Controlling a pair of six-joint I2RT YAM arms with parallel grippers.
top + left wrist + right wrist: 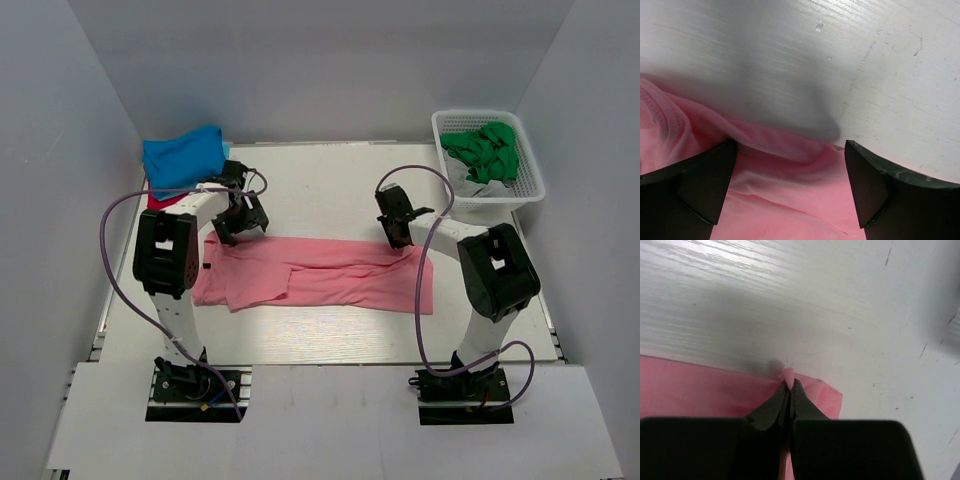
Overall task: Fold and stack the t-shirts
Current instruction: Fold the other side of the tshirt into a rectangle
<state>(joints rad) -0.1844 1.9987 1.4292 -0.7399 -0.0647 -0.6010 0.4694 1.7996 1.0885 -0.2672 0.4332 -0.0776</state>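
A salmon-pink t-shirt (320, 275) lies folded into a long band across the middle of the table. My left gripper (240, 222) is open at the band's far left edge. In the left wrist view its fingers straddle (790, 150) the pink cloth (780, 200) without pinching it. My right gripper (400, 240) is shut on the far right edge of the pink t-shirt (700, 390), and a small nub of cloth pokes out past the closed tips (790, 385). A bright blue t-shirt (185, 155) lies folded at the back left on top of a red one (160, 200).
At the back right stands a white plastic basket (500, 205) holding a crumpled green t-shirt (485, 150) and some grey-white cloth. Grey walls close in the table on three sides. Purple cables loop off both arms.
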